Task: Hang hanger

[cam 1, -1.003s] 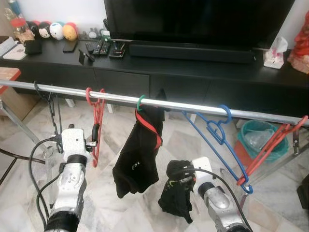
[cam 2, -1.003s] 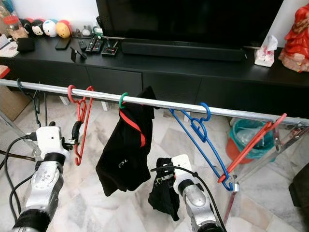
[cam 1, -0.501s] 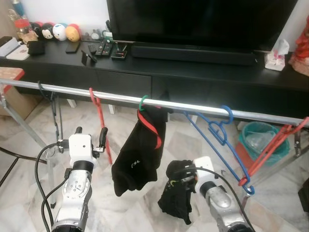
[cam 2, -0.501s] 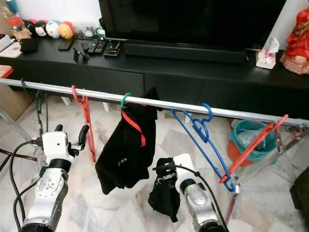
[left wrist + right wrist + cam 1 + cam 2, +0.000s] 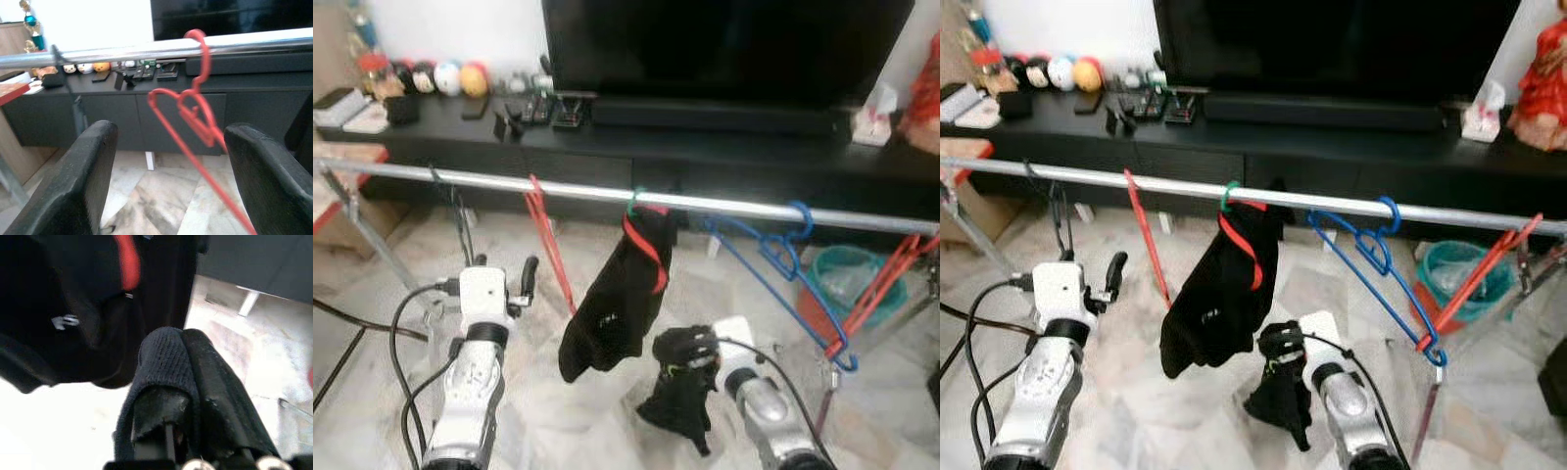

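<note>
My left claw (image 5: 501, 270) hangs wide apart below the metal rail (image 5: 724, 204), holding nothing. The red hanger (image 5: 548, 240) is hooked over that rail, just beyond my fingers (image 5: 83, 176). My right claw (image 5: 690, 345) is clamped on a black garment (image 5: 682, 397) well above the floor.

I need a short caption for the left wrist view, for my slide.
Open left gripper facing a red hanger hooked on the metal rail.

Pale marble-tiled floor (image 5: 372, 392), long black TV cabinet (image 5: 724, 157), large dark television (image 5: 724, 49), white wall (image 5: 460, 29) behind
</note>
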